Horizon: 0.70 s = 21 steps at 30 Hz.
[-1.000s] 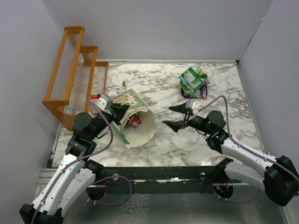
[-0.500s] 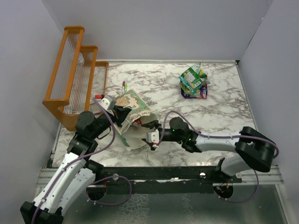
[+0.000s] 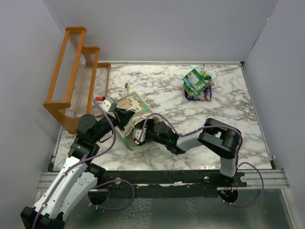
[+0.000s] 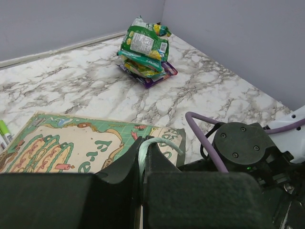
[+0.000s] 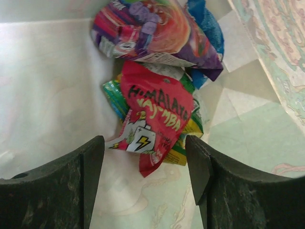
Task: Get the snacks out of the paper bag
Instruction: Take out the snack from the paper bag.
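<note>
The table (image 3: pixel 157 78) was white marble with grey veins. The paper bag (image 3: pixel 132 103) had a mint-green face printed in cream, green and red, and a cream inside. In it were a red packet (image 5: pixel 155 121) with yellow-green lettering, a green packet (image 5: pixel 111 97) and a purple-pink packet (image 5: pixel 152 31). The far pile (image 3: pixel 197 82) was green over purple. The rack (image 3: pixel 71 71) was orange.
</note>
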Motion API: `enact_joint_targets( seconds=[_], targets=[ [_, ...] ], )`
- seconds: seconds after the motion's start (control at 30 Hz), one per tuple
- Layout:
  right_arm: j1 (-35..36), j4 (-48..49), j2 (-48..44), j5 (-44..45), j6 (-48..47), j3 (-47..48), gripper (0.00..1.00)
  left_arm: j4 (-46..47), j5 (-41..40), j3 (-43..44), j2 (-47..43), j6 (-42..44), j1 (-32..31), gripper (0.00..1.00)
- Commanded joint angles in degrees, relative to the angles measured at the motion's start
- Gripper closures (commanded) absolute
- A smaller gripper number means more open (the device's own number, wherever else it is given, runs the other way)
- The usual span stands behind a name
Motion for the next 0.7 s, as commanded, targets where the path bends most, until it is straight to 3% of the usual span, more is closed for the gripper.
enact_joint_targets(
  seconds=[0.0, 0.33, 0.67],
  targets=[
    [0.39, 9.68, 4.58, 7.64, 2.29, 2.71, 0.32, 1.42, 1.79, -0.13, -0.11, 0.25, 0.41, 1.00],
    [0.40, 8.83, 11.87, 10.40, 3.67, 9.66, 0.37, 0.27, 1.68, 0.14, -0.89, 1.26, 0.45, 1.00],
    [0.40, 9.16, 9.89, 7.75, 6.59, 7.48, 0.73, -0.06, 0.49, 0.03, -1.28, 1.49, 0.54, 1.00]
  ],
)
